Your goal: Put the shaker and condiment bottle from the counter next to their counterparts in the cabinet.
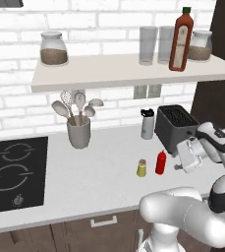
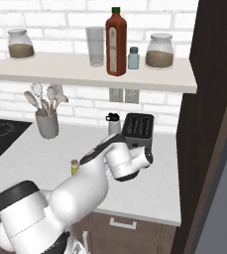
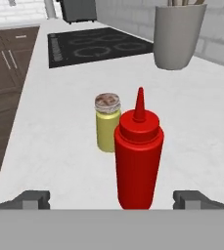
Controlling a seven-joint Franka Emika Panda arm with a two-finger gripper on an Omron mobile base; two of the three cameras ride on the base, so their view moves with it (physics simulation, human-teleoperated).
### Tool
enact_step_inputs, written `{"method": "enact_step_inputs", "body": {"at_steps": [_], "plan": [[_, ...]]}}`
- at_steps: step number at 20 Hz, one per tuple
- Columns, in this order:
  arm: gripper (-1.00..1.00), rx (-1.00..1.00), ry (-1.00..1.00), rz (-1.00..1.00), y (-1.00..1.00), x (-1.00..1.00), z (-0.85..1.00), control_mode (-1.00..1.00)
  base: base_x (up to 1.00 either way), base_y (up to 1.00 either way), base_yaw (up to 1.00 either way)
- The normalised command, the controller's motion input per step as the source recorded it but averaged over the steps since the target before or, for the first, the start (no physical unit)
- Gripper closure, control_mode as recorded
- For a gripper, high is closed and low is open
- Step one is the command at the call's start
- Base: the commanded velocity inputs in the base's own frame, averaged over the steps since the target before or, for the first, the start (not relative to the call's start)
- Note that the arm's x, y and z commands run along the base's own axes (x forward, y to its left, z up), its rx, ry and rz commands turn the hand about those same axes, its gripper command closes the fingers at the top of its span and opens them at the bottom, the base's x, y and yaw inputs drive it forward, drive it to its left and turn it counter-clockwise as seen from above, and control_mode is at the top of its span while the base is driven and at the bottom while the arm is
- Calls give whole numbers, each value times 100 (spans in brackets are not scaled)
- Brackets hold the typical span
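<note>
A red squeeze bottle (image 3: 138,155) stands upright on the pale counter (image 1: 99,172), with a small yellow shaker (image 3: 107,122) just behind it at eleven o'clock. A grey utensil crock (image 3: 176,35) stands farther back at one o'clock. The gripper (image 3: 112,199) is spread wide, its fingertips still short of the bottle, holding nothing.

Kitchen: cooktop (image 1: 13,172), toaster (image 1: 175,125), utensil crock (image 1: 78,132), brick wall.

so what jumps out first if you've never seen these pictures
The small red squeeze bottle stands upright on the pale counter, just ahead of the robot's open fingers, with a little yellow shaker just behind it. Above, on the white shelf, a tall dark-red sauce bottle stands among glass jars.
</note>
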Motion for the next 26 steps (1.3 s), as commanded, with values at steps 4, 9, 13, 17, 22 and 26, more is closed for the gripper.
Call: {"method": "enact_step_inputs", "body": {"at_steps": [4, 9, 13, 17, 22, 26], "plan": [[-100, 5, 3, 0, 10, 7, -12, -100, 0, 0, 0], [-100, 5, 2, 0, 6, 10, -2, -100, 0, 0, 0], [-100, 4, 1, 0, 1, 12, 0, -100, 0, 0, 0], [-100, 3, 0, 0, 1, 11, 0, -100, 0, 0, 0], [-100, 3, 0, 0, 4, 5, -4, -100, 0, 0, 0], [-100, 5, 1, 0, 4, 0, -4, -100, 0, 0, 0]]}}
